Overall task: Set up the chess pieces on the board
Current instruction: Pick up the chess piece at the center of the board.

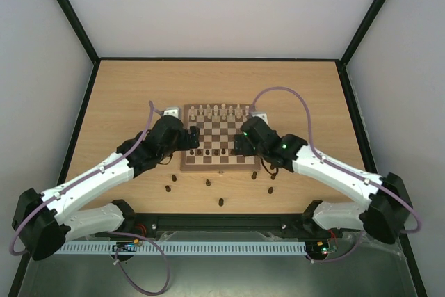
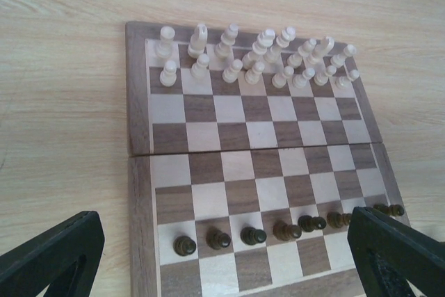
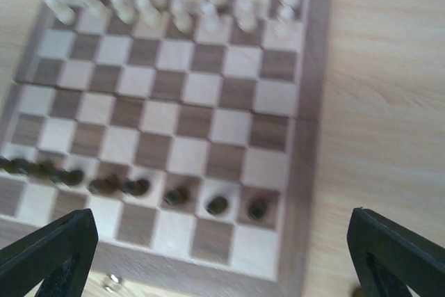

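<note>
The board (image 1: 221, 132) lies mid-table. Cream chess pieces (image 1: 221, 110) fill its two far rows. A row of dark pawns (image 1: 212, 151) stands on its second-nearest row, and the nearest row is bare. Several dark pieces lie loose on the table in front, such as one piece (image 1: 208, 183) and another (image 1: 270, 189). My left gripper (image 2: 226, 262) is open and empty above the board's near left part, over the dark pawns (image 2: 254, 235). My right gripper (image 3: 222, 262) is open and empty above the near right part, over the dark pawns (image 3: 217, 205). The right wrist view is blurred.
More loose dark pieces lie near the table's front left (image 1: 168, 188) and front middle (image 1: 221, 202). Small pale parts of my arms show near the board's far left corner (image 1: 171, 111) and far right corner (image 1: 260, 115). The board's clasp (image 3: 111, 283) shows at its near edge. Black-framed walls enclose the table.
</note>
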`<state>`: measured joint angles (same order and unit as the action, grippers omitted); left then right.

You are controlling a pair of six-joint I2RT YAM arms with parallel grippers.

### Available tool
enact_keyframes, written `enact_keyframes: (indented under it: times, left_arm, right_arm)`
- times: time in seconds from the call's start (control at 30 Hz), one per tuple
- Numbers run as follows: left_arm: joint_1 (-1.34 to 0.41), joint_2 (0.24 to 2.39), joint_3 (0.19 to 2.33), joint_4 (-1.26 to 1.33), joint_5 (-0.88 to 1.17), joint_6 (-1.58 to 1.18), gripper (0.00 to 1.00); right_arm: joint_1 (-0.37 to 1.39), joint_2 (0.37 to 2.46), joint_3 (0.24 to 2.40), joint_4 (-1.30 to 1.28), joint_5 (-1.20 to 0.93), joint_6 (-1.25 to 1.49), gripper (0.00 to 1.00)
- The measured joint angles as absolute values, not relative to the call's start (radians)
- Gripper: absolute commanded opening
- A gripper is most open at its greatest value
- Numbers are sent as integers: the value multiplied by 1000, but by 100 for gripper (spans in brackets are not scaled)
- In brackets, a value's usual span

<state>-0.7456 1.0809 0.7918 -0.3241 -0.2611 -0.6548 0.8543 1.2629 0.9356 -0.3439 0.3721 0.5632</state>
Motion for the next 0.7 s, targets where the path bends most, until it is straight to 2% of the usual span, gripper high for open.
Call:
enact_keyframes:
  times: [0.2, 0.33, 0.57, 0.7]
  left_arm:
    - [-746, 1080, 784, -376, -225, -679, 99]
    - [-746, 1080, 772, -389, -207, -685, 99]
    - [-746, 1080, 769, -389, -187, -684, 99]
    - [-746, 1080, 769, -389, -183, -681, 99]
  right_arm:
    - [850, 1141, 798, -453, 374, 674, 99]
    - [840, 1129, 738, -492, 365, 745, 87]
    - [762, 1117, 652, -495, 324, 802, 78]
    - [725, 1119, 641, -488, 310, 810, 67]
